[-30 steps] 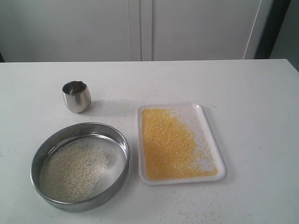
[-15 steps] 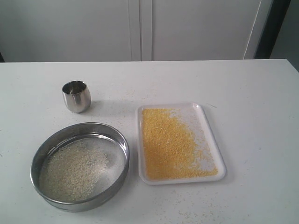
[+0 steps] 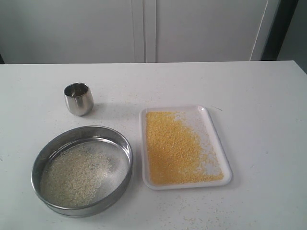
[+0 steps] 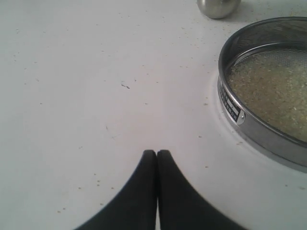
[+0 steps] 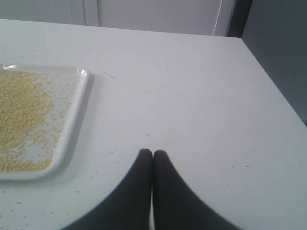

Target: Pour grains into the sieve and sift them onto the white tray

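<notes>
The round steel sieve (image 3: 82,170) rests on the table at the front left and holds pale rice-like grains (image 3: 72,177). To its right the white tray (image 3: 218,143) carries a spread of fine golden-yellow grains (image 3: 170,148). Neither arm shows in the exterior view. In the left wrist view my left gripper (image 4: 157,153) is shut and empty above bare table, apart from the sieve (image 4: 259,136). My right gripper (image 5: 152,153) is also shut and empty, apart from the tray's (image 5: 76,120) corner.
A small steel cup (image 3: 78,98) stands upright behind the sieve, its base showing in the left wrist view as cup (image 4: 218,6). Stray grains speckle the white table (image 3: 259,96). White cabinet doors stand behind the table's far edge; its right edge drops away.
</notes>
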